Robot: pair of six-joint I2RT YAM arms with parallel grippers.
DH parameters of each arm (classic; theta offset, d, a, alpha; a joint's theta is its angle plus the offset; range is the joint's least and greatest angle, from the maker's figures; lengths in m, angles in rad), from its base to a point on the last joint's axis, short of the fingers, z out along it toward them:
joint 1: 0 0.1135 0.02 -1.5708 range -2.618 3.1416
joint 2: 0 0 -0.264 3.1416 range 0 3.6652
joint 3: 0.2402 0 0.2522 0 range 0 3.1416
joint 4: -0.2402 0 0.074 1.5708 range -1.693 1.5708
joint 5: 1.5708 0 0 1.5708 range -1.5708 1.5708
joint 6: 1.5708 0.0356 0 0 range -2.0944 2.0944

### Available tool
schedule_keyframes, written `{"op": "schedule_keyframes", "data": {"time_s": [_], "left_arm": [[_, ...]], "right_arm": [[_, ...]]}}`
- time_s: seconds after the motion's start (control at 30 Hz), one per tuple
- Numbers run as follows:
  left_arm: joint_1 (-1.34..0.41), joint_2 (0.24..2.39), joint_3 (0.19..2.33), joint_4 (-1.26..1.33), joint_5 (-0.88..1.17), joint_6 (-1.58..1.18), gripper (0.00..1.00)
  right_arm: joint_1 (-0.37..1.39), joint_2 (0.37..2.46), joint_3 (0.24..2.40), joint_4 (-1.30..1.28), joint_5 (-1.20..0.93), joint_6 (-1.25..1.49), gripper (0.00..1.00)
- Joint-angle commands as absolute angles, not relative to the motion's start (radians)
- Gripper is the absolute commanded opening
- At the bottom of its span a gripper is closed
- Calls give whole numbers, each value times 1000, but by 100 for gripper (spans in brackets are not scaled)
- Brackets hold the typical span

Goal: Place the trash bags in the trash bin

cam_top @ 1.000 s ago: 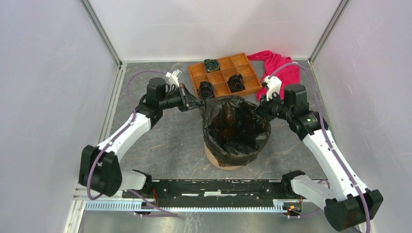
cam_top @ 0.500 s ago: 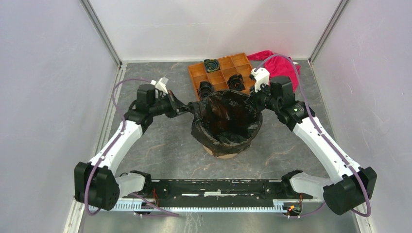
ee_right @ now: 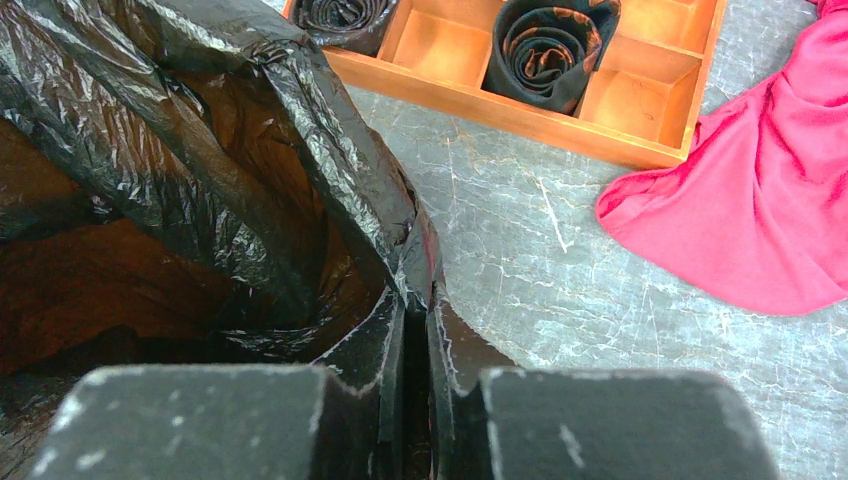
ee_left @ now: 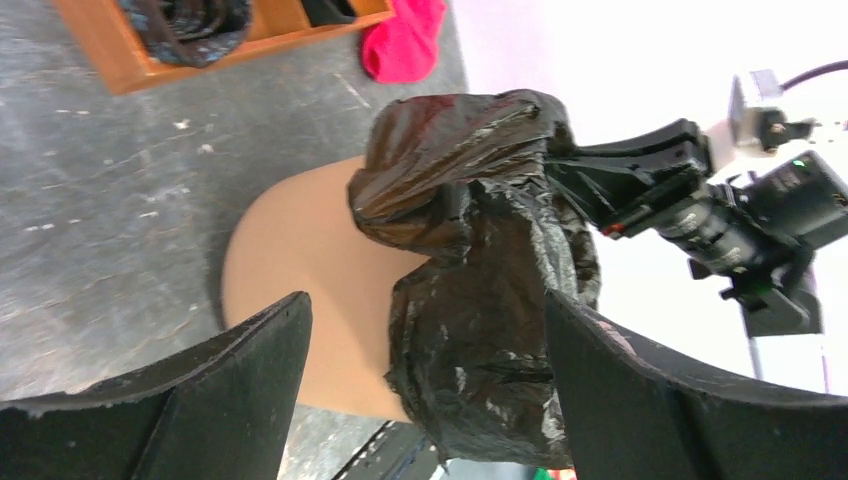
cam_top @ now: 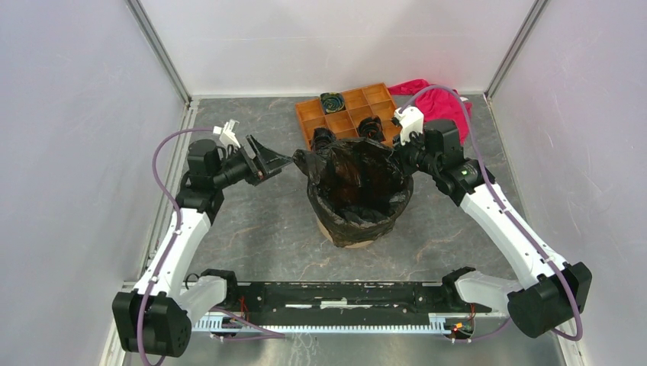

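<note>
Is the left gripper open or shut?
Open. The left gripper is spread wide and holds nothing; the glossy crinkled black plastic bag hangs beyond it.

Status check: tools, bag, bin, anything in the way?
Left tool open, clear of the bag. Right tool shut on bag rim. Bag in bin, left rim bunched up. Tray behind bin, not blocking.

Blk trash bags = thin, glossy, crinkled plastic film; trash bin = smooth matt plastic.
</note>
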State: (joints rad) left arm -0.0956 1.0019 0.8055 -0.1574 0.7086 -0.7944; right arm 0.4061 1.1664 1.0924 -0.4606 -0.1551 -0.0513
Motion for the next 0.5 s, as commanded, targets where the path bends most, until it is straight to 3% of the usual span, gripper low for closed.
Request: {"op": "schedule_keyframes", "data": {"time_s": [0.0, 0.17, 0.23, 0.33, 0.4, 0.47], "left_arm": [[-96, 1024, 740, 207, 853, -1015, 93], [-173, 1134, 771, 285, 808, -1041, 90], [-199, 1174, 791, 216, 756, -1017, 74], [-201, 1189, 750, 196, 685, -1009, 32], [-201, 1185, 706, 177, 639, -999, 14], [-208, 1189, 648, 195, 632, -1011, 3]], "right_arm": [[409, 1159, 1124, -438, -168, -62, 8], [408, 1153, 1118, -436, -174, -60, 9], [409, 1152, 1118, -439, -173, -61, 9], [409, 1145, 1114, -439, -172, -60, 9], [409, 1142, 1108, -433, -174, -56, 9], [409, 1141, 1100, -421, -187, -46, 9]]}}
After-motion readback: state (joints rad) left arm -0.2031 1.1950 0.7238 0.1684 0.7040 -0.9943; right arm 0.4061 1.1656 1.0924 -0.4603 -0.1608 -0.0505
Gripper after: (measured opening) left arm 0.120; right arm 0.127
